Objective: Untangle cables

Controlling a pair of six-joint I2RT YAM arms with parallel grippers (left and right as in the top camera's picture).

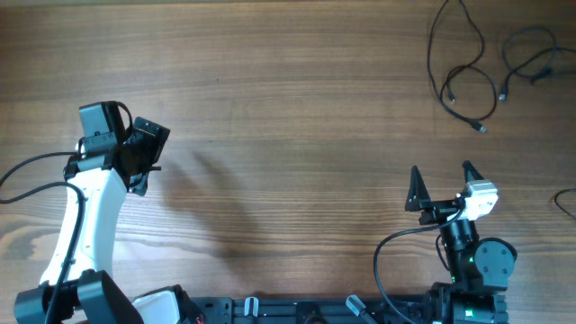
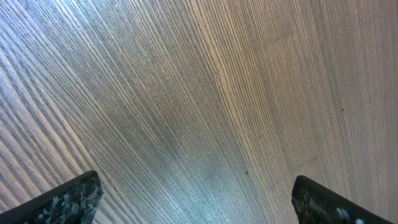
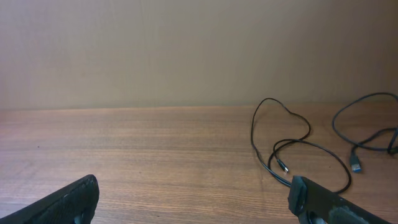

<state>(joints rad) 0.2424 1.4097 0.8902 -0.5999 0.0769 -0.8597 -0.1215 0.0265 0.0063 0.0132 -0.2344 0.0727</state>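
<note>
Two thin black cables lie as loose strands on the wooden table at the far right. One cable (image 1: 468, 85) forms a tall loop with small plug ends, and a second cable (image 1: 529, 56) curls beside it, apart from the first. The right wrist view shows the looped cable (image 3: 281, 140) ahead and right of my open right gripper (image 3: 193, 186), with the second cable (image 3: 364, 134) further right. My right gripper (image 1: 441, 173) stands below the cables, holding nothing. Far to the left, my left gripper (image 1: 142, 153) is open over bare wood (image 2: 196, 186).
Another black cord (image 1: 567, 200) shows at the table's right edge. The arms' own thick black wires run near the front edge by the left arm (image 1: 36, 171) and the right arm's base (image 1: 396, 247). A plain wall stands behind the table.
</note>
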